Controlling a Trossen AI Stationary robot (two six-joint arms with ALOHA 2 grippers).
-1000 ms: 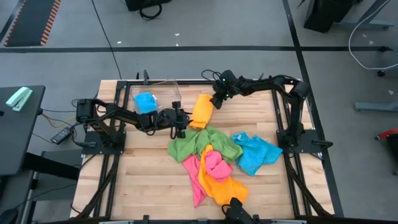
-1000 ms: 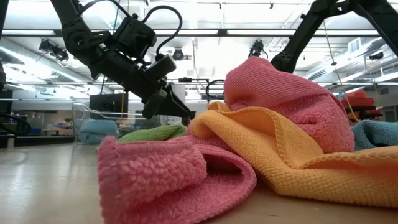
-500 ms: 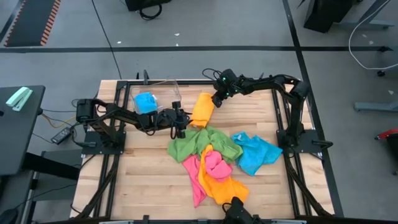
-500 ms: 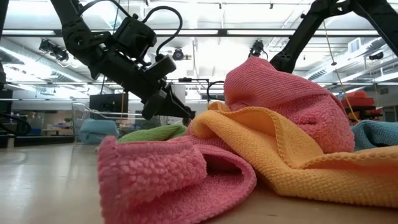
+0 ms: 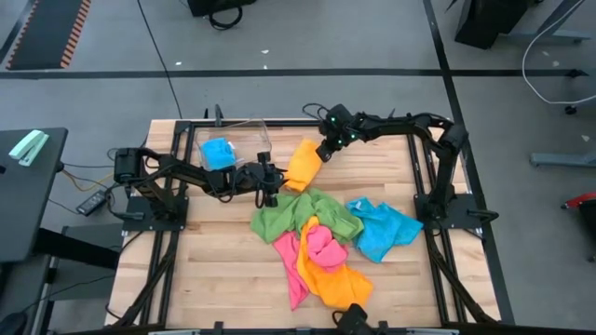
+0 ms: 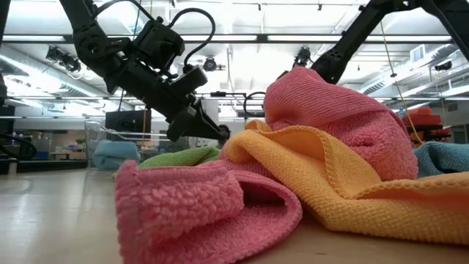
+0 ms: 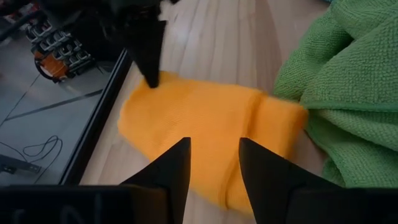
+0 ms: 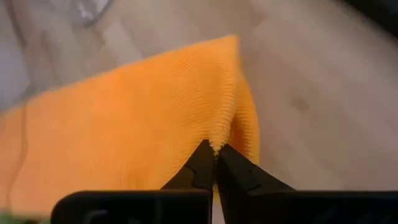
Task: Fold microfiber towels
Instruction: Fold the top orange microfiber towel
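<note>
Right pincer (image 8: 214,163), jaws closed on a pinched ridge at the far corner of the orange towel (image 5: 302,165), which lies flat at the back of the tabletop (image 5: 223,270). Left pincer (image 7: 212,163), jaws partly open and holding nothing, poised just above the towel's near edge, beside the green towel (image 5: 303,213). The remaining towels form a heap toward the front: pink (image 5: 321,247), a second orange one (image 5: 337,277) and blue (image 5: 382,228). A further blue cloth (image 5: 219,152) sits in the clear bin (image 5: 256,130) at the back left.

Risk: the right pincer grips only a thin fold, so the corner may slip free on lifting. The left pincer, closing so near the green towel, could catch that cloth too and drag it along.
</note>
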